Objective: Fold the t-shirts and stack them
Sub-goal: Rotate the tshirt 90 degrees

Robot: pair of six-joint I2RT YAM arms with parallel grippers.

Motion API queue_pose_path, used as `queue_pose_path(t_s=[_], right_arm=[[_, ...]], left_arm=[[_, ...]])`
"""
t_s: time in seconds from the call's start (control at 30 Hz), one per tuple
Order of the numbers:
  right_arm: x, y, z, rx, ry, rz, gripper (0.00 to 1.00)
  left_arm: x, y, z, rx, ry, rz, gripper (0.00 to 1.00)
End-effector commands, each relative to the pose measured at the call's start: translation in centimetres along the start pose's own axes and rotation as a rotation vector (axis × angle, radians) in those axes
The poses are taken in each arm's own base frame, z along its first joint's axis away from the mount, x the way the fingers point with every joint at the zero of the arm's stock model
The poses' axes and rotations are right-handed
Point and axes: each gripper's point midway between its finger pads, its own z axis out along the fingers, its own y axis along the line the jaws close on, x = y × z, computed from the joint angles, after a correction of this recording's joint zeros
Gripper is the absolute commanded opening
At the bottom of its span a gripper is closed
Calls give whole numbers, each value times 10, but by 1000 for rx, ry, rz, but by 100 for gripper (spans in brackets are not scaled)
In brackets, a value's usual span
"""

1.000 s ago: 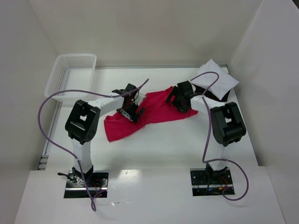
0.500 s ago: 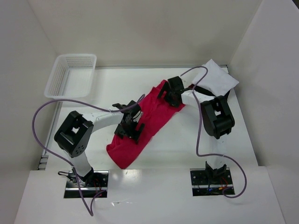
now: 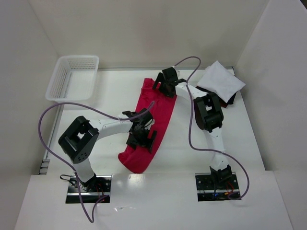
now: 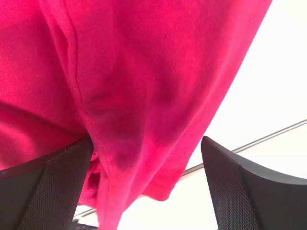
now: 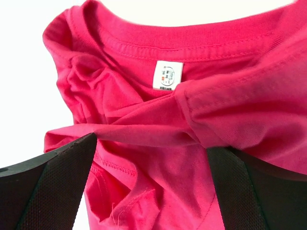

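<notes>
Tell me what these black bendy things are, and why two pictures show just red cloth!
They are two robot arms bolted to a white table. The wide picture comes from a camera fixed above and behind them. The two close pictures come from little cameras on the wrists, so the black shapes at the bottom are each gripper's own fingers. The left gripper is at the near end of a bright red cloth t-shirt, and the right gripper is at its collar end, where a small white label shows. The cloth runs between the fingers of both, though I cannot tell how tightly they squeeze. At the far right lies a folded white t-shirt on top of a dark t-shirt. A white plastic mesh basket stands at the far left.
</notes>
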Motion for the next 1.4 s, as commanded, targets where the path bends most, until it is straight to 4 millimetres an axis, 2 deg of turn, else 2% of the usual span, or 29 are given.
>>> queue_pose_path(t_s=[0.0, 0.07, 0.13, 0.17, 0.2, 0.27, 0.37, 0.4, 0.43, 0.53, 0.6, 0.63, 0.67, 0.73, 0.77, 0.83, 0.87, 0.9, 0.97, 1.0, 1.03, 1.07, 1.1, 1.13, 1.17, 1.23, 1.27, 1.33, 1.37], right_arm=[[-3, 17, 13, -6, -1, -46, 100], [0, 15, 25, 4, 9, -59, 100], [-17, 29, 24, -20, -29, -77, 100], [-13, 25, 31, -7, -16, -79, 100], [-27, 39, 28, -34, -45, -86, 100], [-31, 43, 32, -37, -49, -97, 100], [-42, 53, 32, -51, -65, -118, 100], [-42, 53, 33, -53, -67, -129, 100], [-45, 56, 32, -59, -74, -128, 100], [-48, 65, 28, -93, -70, -139, 100], [-48, 69, 19, -109, -53, -140, 100], [-56, 76, 4, -123, -69, -139, 100], [-44, 67, 3, -106, -33, -142, 100], [-48, 69, -13, -122, -51, -140, 100], [-53, 72, -34, -149, -82, -138, 100], [-58, 75, -58, -175, -113, -146, 100], [-61, 76, -77, -191, -132, -144, 100], [-60, 74, -84, -190, -131, -144, 100], [-42, 71, -90, -208, -82, -166, 100], [-42, 71, -98, -212, -86, -166, 100], [-35, 74, -100, -219, -80, -174, 100], [-15, 70, -98, -208, -44, -188, 100], [-12, 76, -103, -230, -55, -195, 100], [-2, 75, -100, -230, -40, -203, 100], [19, 74, -97, -222, -3, -210, 100], [34, 74, -94, -220, 12, -213, 100], [48, 75, -93, -221, 32, -215, 100], [58, 70, -91, -203, 48, -209, 100], [71, 65, -89, -192, 73, -207, 100]], left_arm=[[-31, -21, 9, 69, -59, -21, 100], [-40, -18, 11, 34, -72, -12, 100], [-58, -16, 13, 17, -111, -8, 100], [-65, -13, 12, 17, -119, -11, 100], [-75, -7, 14, 16, -131, -33, 100], [-83, -10, 13, 19, -138, -22, 100], [-71, -11, 18, 44, -96, -26, 100], [-65, -16, 13, 51, -99, -26, 100], [-47, -16, 19, 51, -68, -27, 100], [-23, -21, 12, 89, -37, -61, 100], [-13, -19, 1, 77, -60, -92, 100], [-15, -19, -7, 74, -87, -99, 100], [-18, -21, -23, 79, -131, -100, 100], [-27, -14, -42, 20, -200, -116, 100], [-31, -17, -56, 29, -238, -110, 100], [-31, -16, -67, 24, -266, -121, 100], [-32, -19, -78, 42, -295, -116, 100], [-28, -18, -77, 43, -293, -137, 100], [-10, -17, -72, 62, -264, -126, 100], [-2, -18, -68, 68, -242, -129, 100], [1, -23, -63, 91, -234, -127, 100], [5, -24, -63, 98, -238, -117, 100], [10, -25, -60, 100, -233, -118, 100], [8, -29, -60, 113, -244, -116, 100], [10, -32, -59, 109, -245, -103, 100], [5, -34, -55, 105, -259, -93, 100], [4, -29, -49, 73, -257, -100, 100], [3, -22, -41, 34, -250, -95, 100], [3, -17, -33, 8, -234, -100, 100]])
